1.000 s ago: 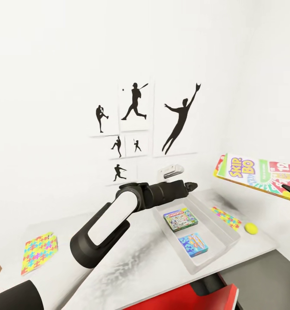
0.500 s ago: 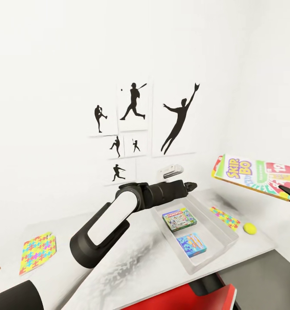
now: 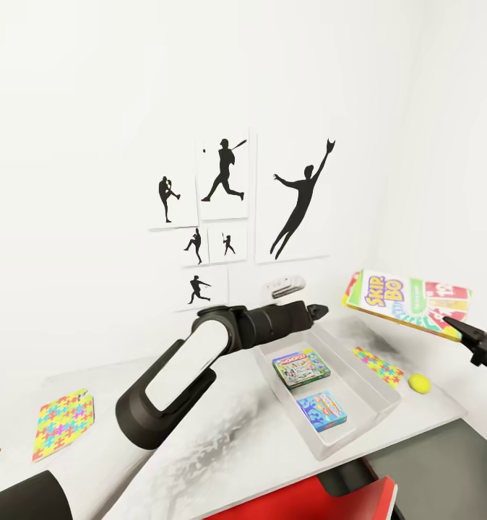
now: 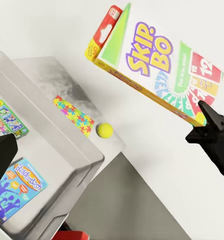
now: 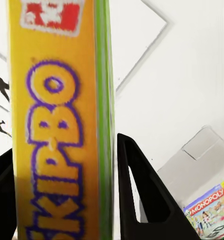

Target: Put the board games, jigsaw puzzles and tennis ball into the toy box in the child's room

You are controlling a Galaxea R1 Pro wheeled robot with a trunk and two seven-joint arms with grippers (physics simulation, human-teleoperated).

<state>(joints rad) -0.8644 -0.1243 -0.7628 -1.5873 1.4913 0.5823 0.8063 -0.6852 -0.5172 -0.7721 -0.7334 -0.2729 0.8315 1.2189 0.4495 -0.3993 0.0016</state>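
While right gripper [image 3: 453, 333] pinches Skip-Bo box [image 3: 406, 301], wrist reveals Monopoly box [image 5: 211, 211].

Three cameras: one high and wide, two close on the arms.

The head view looks forward and down over the table [image 3: 222, 426] toward the picture wall. The left wrist view looks past the toy box [image 4: 67, 145] at the Skip-Bo box [image 4: 156, 65] held in the right gripper [image 4: 207, 121]. The right wrist view sits hard against that box's edge [image 5: 57, 130], between its fingers [image 5: 141, 190]; all three share it.
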